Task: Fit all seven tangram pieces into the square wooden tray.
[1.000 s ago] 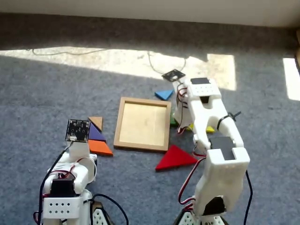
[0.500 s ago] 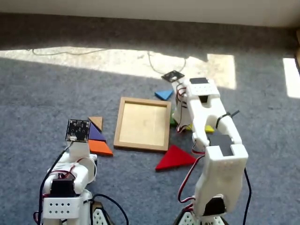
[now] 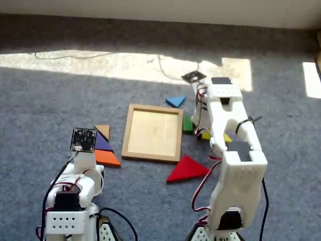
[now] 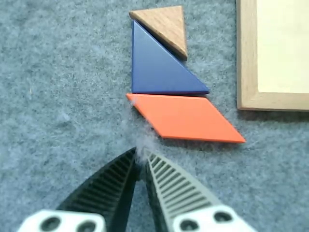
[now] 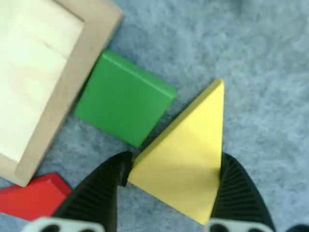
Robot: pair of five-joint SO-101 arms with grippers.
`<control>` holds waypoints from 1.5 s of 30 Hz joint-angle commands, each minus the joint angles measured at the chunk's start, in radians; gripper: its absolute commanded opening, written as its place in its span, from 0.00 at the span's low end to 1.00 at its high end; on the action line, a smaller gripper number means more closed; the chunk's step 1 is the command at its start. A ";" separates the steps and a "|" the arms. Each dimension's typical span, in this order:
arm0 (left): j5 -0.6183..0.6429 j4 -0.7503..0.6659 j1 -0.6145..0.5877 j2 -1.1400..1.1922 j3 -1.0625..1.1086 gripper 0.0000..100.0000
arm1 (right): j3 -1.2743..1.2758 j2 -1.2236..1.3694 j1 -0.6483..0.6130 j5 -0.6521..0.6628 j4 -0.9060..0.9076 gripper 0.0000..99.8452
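Tray [image 3: 127, 131] is lying between my two arms, with the green square [image 5: 123, 99] sitting just beside its right rim. My right pincer [image 5: 174, 162] is closing around the yellow triangle [image 5: 186, 150] beyond that square, with open carpet farther from the tray. My left pincer [image 4: 141, 162] is hanging pressed together left of the tray, near the orange parallelogram [image 4: 186, 118]. My right arm is now standing farther from the tray than a second ago, uncovering the green square.

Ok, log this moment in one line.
tray empty | right gripper closing around yellow triangle | left gripper shut, beside orange parallelogram
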 commanded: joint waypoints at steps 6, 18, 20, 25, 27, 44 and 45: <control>-0.008 -0.015 0.015 -0.008 0.025 0.01 | -0.289 -0.012 0.016 0.002 0.285 0.13; -0.008 -0.015 0.015 -0.008 0.025 0.01 | -0.325 -0.219 -0.120 -0.144 0.361 0.13; -0.008 -0.015 0.015 -0.008 0.025 0.01 | -0.282 -0.286 -0.176 -0.198 0.361 0.13; -0.008 -0.015 0.015 -0.008 0.025 0.01 | -0.209 -0.380 -0.294 -0.359 0.331 0.13; -0.008 -0.015 0.015 -0.008 0.025 0.01 | -0.194 -0.380 -0.315 -0.408 0.314 0.13; -0.008 -0.015 0.015 -0.008 0.025 0.01 | 0.306 -0.825 -0.222 -0.497 0.223 0.14; -0.008 -0.015 0.015 -0.008 0.025 0.01 | 0.369 -0.855 -0.200 -0.499 0.179 0.14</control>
